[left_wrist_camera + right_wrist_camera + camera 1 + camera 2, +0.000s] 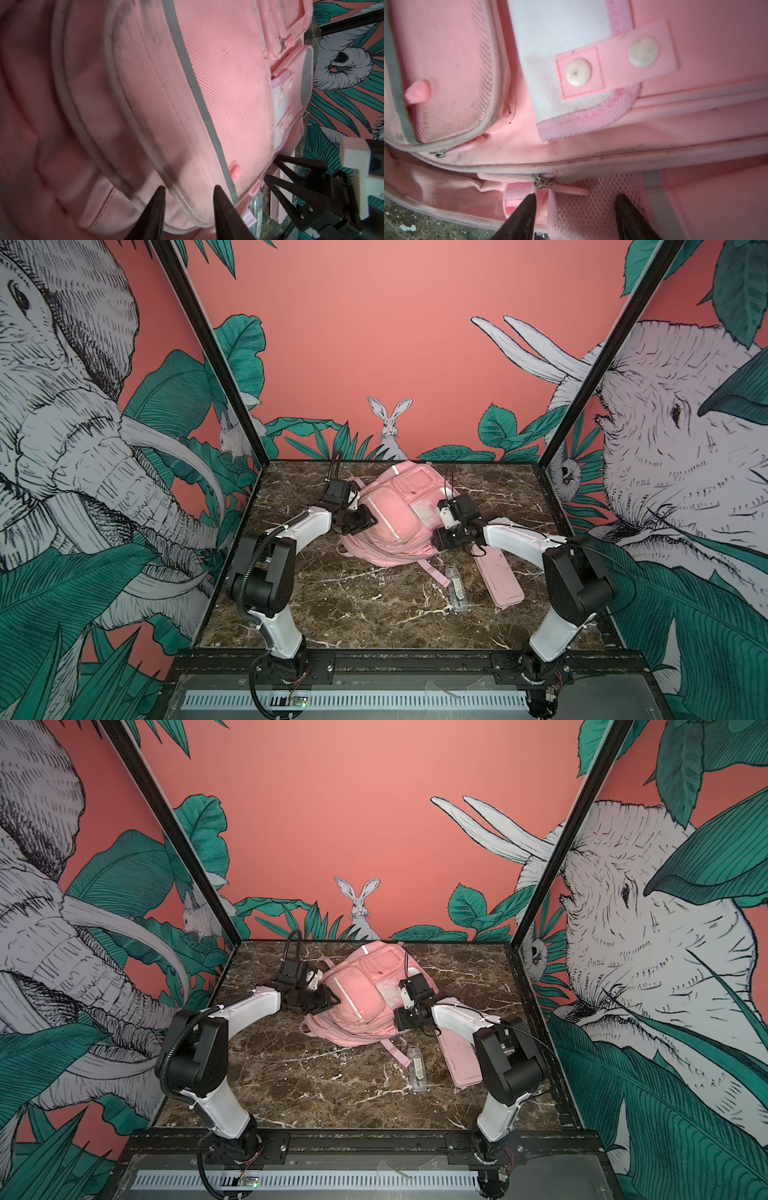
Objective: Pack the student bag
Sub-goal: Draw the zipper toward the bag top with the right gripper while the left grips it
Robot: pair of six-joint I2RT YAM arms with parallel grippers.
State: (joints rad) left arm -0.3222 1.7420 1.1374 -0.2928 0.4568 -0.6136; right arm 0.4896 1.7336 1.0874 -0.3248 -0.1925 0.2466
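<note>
The student bag [399,510] [360,992], a soft pink backpack, lies front up at the back middle of the marble table in both top views. My left gripper [371,517] [335,999] stands open at the bag's left side. In the left wrist view its jaws [188,187] are apart over the grey piped edge of a front pocket [218,93]. My right gripper [436,537] [397,1017] is open at the bag's right front corner. Its fingertips [576,195] straddle pink mesh just below a metal zip slider [538,182] with a pink pull. Neither gripper holds anything.
A flat pink pencil case [500,576] [460,1060] lies in front of the bag on the right, partly under my right arm. A clear plastic bottle [456,583] [417,1068] lies beside it, near a loose bag strap [434,572]. Printed walls close in three sides.
</note>
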